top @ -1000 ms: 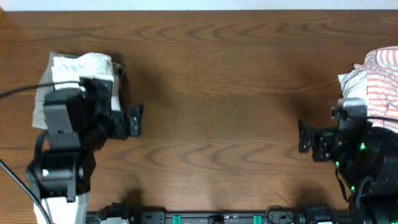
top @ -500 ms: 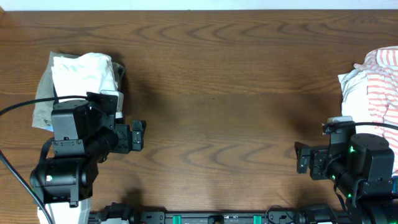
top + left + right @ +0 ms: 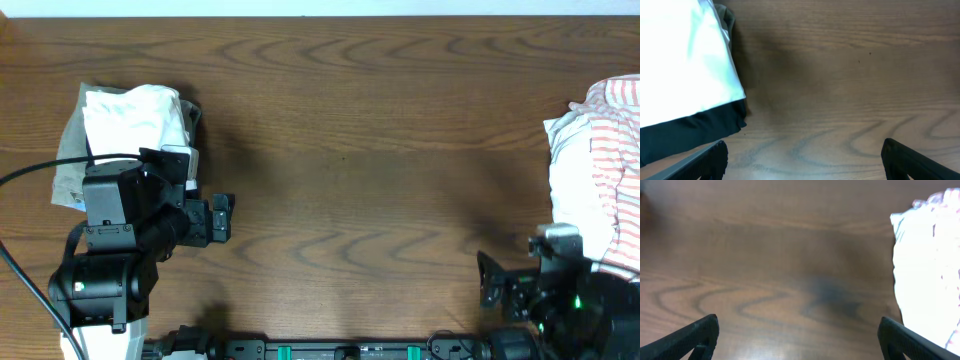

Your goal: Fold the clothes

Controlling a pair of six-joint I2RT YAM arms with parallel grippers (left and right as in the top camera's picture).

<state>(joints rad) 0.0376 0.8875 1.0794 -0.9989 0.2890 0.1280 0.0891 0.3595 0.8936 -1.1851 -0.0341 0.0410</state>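
A folded white garment (image 3: pixel 135 115) lies on a small stack at the table's left edge; it fills the upper left of the left wrist view (image 3: pixel 682 60), with dark fabric under it. A crumpled white orange-striped garment (image 3: pixel 605 150) lies at the right edge and shows at the right of the right wrist view (image 3: pixel 930 265). My left gripper (image 3: pixel 221 217) is open and empty over bare wood, just right of the stack (image 3: pixel 802 162). My right gripper (image 3: pixel 490 280) is open and empty over bare wood, left of the striped garment (image 3: pixel 797 340). No chest print shows.
The brown wooden table (image 3: pixel 350 150) spans the view. A grey-beige cloth (image 3: pixel 68 165) lies under the left stack. A black cable (image 3: pixel 30 170) runs to the left arm. The arm bases sit along the front edge.
My right arm has drawn back toward the front edge, away from the striped garment. My left arm shifted slightly toward the front earlier and now holds still.
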